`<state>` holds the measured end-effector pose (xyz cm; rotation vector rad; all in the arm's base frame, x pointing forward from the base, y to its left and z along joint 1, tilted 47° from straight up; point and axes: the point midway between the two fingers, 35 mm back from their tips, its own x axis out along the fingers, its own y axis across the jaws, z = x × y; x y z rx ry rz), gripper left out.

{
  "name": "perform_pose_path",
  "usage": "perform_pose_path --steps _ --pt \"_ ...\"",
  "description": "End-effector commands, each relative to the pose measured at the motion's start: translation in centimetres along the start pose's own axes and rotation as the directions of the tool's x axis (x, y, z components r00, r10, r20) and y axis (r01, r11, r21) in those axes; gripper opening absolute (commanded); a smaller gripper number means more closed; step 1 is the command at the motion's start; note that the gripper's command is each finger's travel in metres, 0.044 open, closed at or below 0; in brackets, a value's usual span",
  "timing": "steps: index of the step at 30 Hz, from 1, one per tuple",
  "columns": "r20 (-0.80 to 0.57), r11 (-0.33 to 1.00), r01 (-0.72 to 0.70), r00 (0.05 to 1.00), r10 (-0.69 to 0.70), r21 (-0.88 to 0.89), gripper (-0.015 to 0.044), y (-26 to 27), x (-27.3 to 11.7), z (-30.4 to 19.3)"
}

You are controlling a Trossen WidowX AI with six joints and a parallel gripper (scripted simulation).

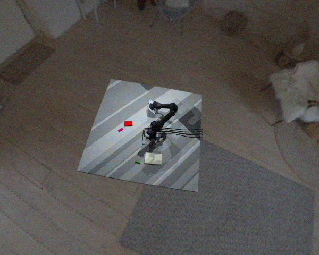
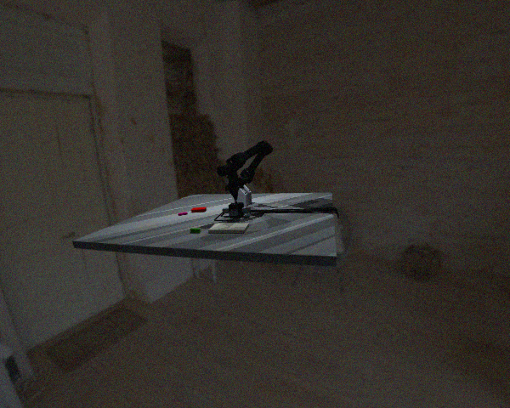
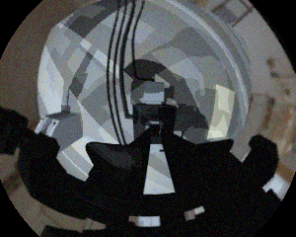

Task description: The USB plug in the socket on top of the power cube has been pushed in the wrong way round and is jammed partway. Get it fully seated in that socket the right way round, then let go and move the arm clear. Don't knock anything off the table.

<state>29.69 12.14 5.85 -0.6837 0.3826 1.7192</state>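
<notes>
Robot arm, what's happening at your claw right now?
Gripper down at the dark power cube, fingers slightly parted, hold unclear. Plug seating: can't tell, hidden by fingers. Black cables run close by.
</notes>
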Motion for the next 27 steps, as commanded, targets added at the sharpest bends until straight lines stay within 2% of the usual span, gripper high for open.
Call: perform_pose_path --steps 1,27 --pt "0.000 1.000 0.002 1.000 -0.002 0.001 0.0095 0.0 -0.1 0.0" --pt "-0.001 1.000 0.001 1.000 -0.001 0.000 0.0095 0.0 -1.1 0.1"
